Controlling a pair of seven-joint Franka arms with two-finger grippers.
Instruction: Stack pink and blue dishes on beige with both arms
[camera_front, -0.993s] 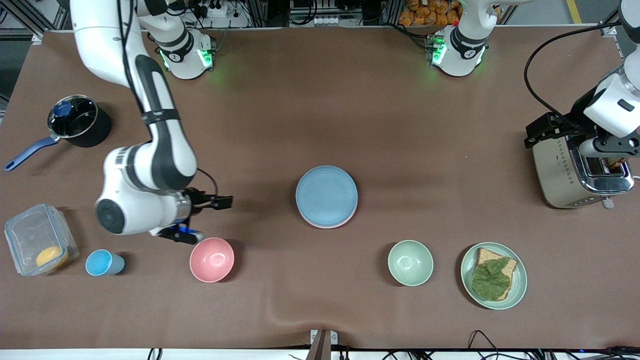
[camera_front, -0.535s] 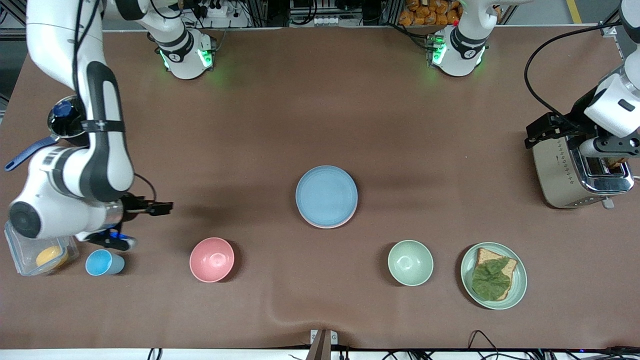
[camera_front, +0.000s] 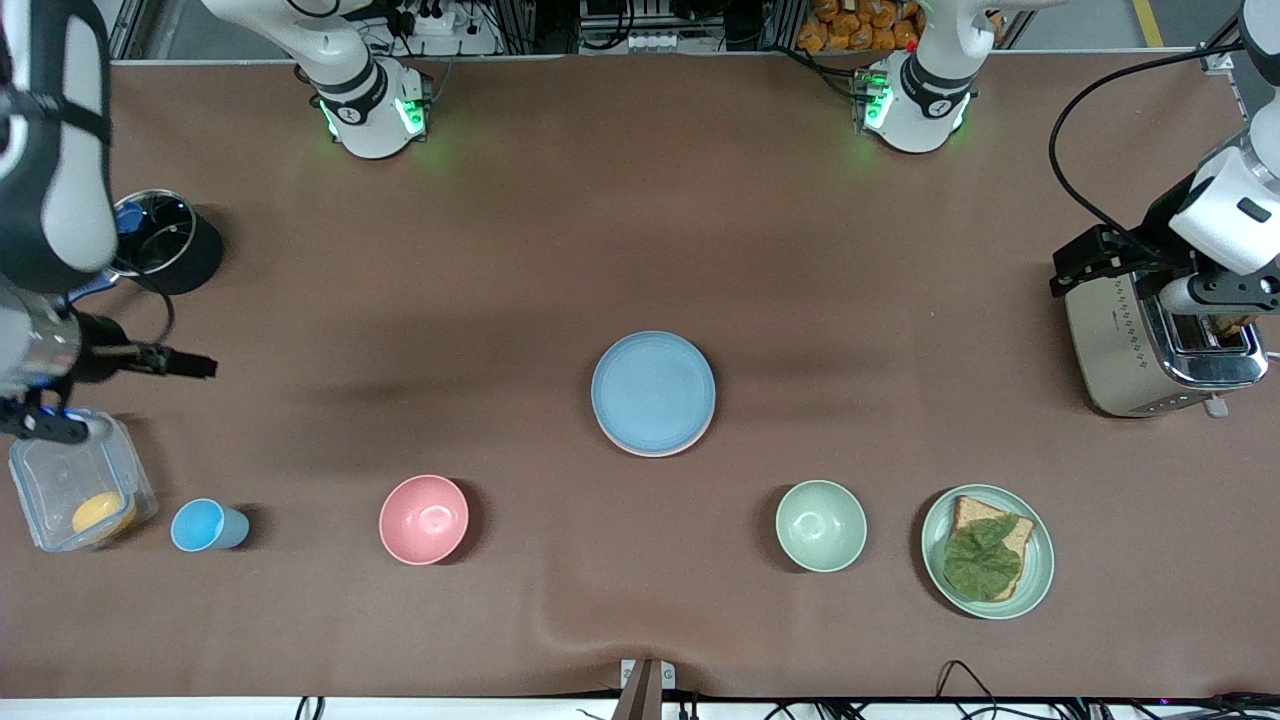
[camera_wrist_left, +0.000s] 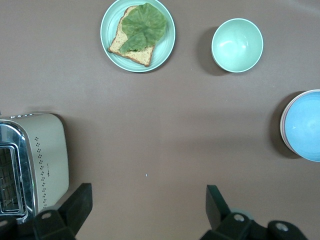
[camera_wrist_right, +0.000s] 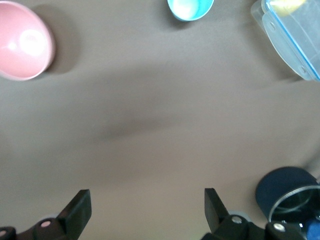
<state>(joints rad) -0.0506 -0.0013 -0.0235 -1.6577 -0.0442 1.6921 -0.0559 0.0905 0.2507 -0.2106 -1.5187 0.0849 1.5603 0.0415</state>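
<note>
The brown table (camera_front: 640, 200) carries everything. The right arm (camera_front: 50, 150) stands high at its own end of the table. The right gripper (camera_wrist_right: 147, 200) hangs over bare cloth between the dark pot (camera_front: 190, 265) and the clear container (camera_front: 50, 480), its fingers spread wide with nothing between them. The left arm (camera_front: 1225, 200) waits at its end of the table. The left gripper (camera_wrist_left: 147, 200) is over bare cloth just beside the toaster (camera_front: 1130, 350), likewise spread and empty.

The task's dishes sit in the middle of the table, well apart from both grippers. The blue plate (camera_front: 652, 388) lies on top, flat and centred. A thin crescent of the pink plate (camera_front: 650, 452) peeks out under its edge on the side nearer the front camera. The beige plate cannot be seen; if it is there, it is hidden at the bottom of the pile.

Judged from this, the stacking looks finished or all but finished. Blue rests on pink and neither gripper holds anything. What remains, if anything, is for the arms to settle clear.

Nearer the camera lie a green plate (camera_front: 1040, 560) with toast and a leaf, a green bowl (camera_front: 820, 525), a pink bowl (camera_front: 423, 518) and a small blue cup (camera_front: 205, 525).
</note>
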